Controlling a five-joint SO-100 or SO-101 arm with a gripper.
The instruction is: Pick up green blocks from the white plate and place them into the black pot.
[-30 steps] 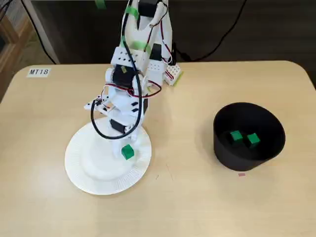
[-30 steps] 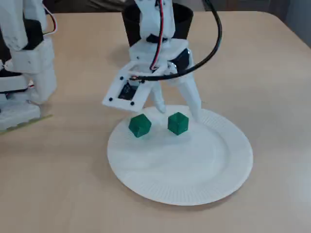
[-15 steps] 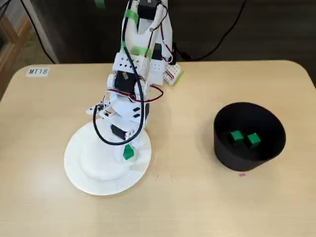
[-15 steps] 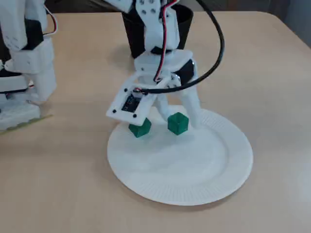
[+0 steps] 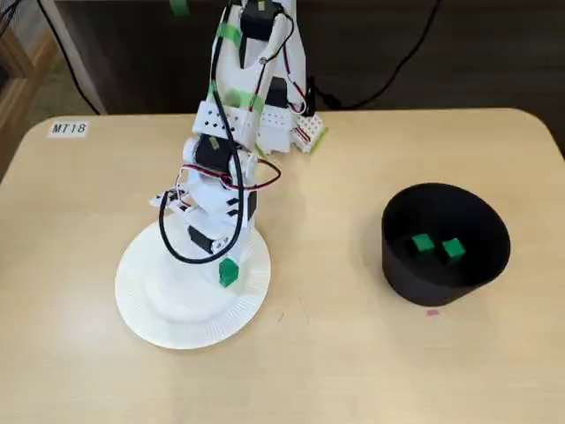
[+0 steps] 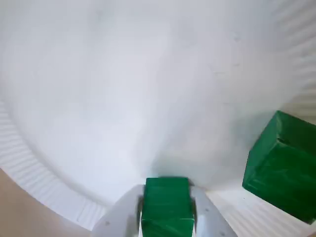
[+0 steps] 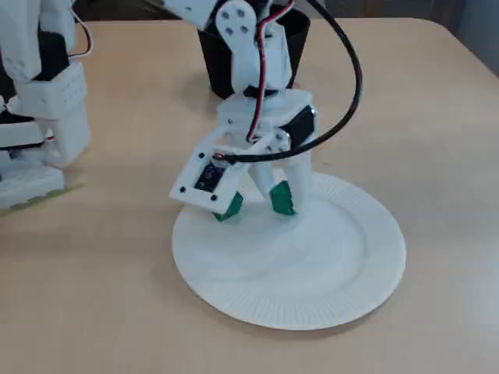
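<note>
in the wrist view the gripper (image 6: 167, 196) comes in from the bottom edge. its two white fingers (image 6: 202, 212) press against either side of a green block (image 6: 167, 212), so it is clamped on that block. the held block sits low over the white plate (image 6: 123, 89), close to the ribbed rim. a second green block (image 6: 282, 165) lies just beside it at the right of the frame, apart from the fingers.

in the low fixed view the plate's bare near rim fills the lower middle of the frame. past it, at the plate's far side, the gripper stands nearly upright with the held block between its fingertips. whether the block touches the plate i cannot tell. the second block sits just left of it, partly hidden behind the small camera board (image 7: 204, 178) that hangs off the wrist. a black cable (image 7: 355, 74) loops round the right of the arm. behind the arm, at the top edge, the black pot (image 7: 296, 35) shows. the arm's white base (image 7: 43, 93) stands at the left edge.

in the high fixed view the plate lies at lower left, with the arm bent down over its right part from the top middle. the pot stands well apart at the right. two more green cubes lie side by side inside it, the left cube (image 5: 422, 245) and the right cube (image 5: 454, 250). a small pink mark (image 5: 432, 311) lies on the tan table (image 5: 335, 371) just below the pot. a label reading "mt18" (image 5: 69, 128) is at upper left.
</note>
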